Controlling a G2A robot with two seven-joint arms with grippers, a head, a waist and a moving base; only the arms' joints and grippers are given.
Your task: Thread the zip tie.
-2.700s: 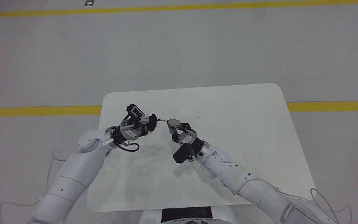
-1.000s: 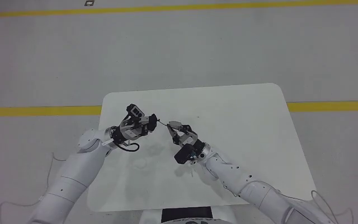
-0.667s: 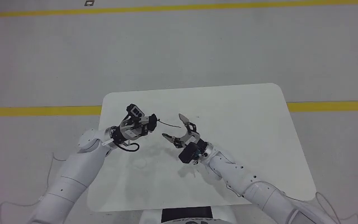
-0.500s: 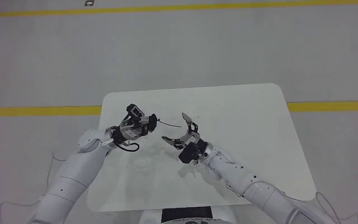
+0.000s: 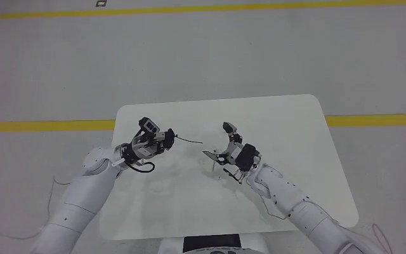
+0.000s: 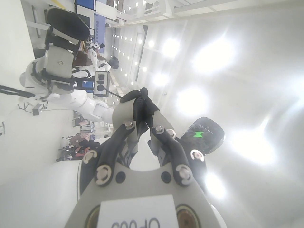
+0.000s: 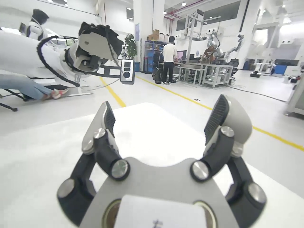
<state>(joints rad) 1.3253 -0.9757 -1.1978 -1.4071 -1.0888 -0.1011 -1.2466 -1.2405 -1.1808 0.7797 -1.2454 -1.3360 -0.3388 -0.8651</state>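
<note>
The right arm [image 5: 285, 197] has just let go. A moment back the right jaws were pinched on the free tip of the zip tie [image 5: 189, 139], close up against the left jaws. Since then they have sprung wide and drawn back toward the right edge of the counter [image 5: 285, 127], and they now hang spread and empty over its middle, well apart from the tie.

The left arm [image 5: 95, 184] has hardly stirred. The left jaws stay clamped narrow on one end of the zip tie, up off the counter over its left half and nearer the far edge than the near one. The rest of the tie pokes out from them as a thin dark strand toward the right jaws, its tip loose in the air.

From where I stand the strand looks straight, not closed into a loop, and the tie's head is too small to make out. So I'd judge the threading isn't finished. The release reads as the right arm backing off to take a fresh hold, and that loose tip will need catching again first.
</note>
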